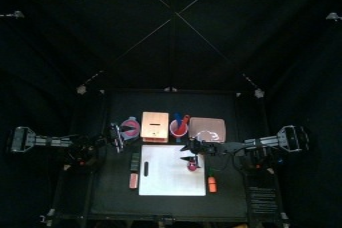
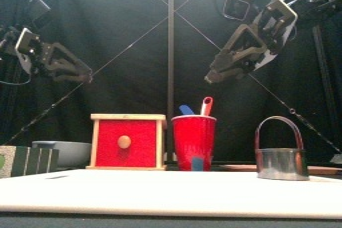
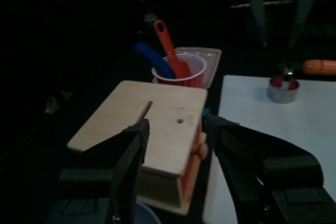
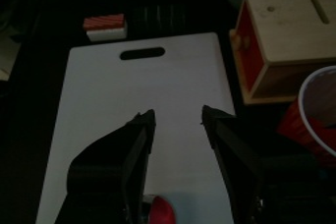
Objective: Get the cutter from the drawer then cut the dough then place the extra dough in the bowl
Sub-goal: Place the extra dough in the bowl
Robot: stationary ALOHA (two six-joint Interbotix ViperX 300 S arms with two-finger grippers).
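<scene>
Done fetching round metal cutter (image 2: 281, 160) onto white cutting board (image 4: 171, 76) and cutting dough, with left tool (image 3: 179, 126) and right tool (image 4: 178, 114) spread, empty.

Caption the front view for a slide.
Left gripper and right gripper hang open above the wooden box, red cup and metal cutter.

I can read no text, label, brand, number or sign in any of my views. The wooden box (image 2: 128, 142) at lower left of the front view, the red cup (image 2: 194, 137) at its centre, the cutter (image 2: 282, 164) at lower right and the white cutting board (image 4: 144, 100) show plain faces only.
</scene>
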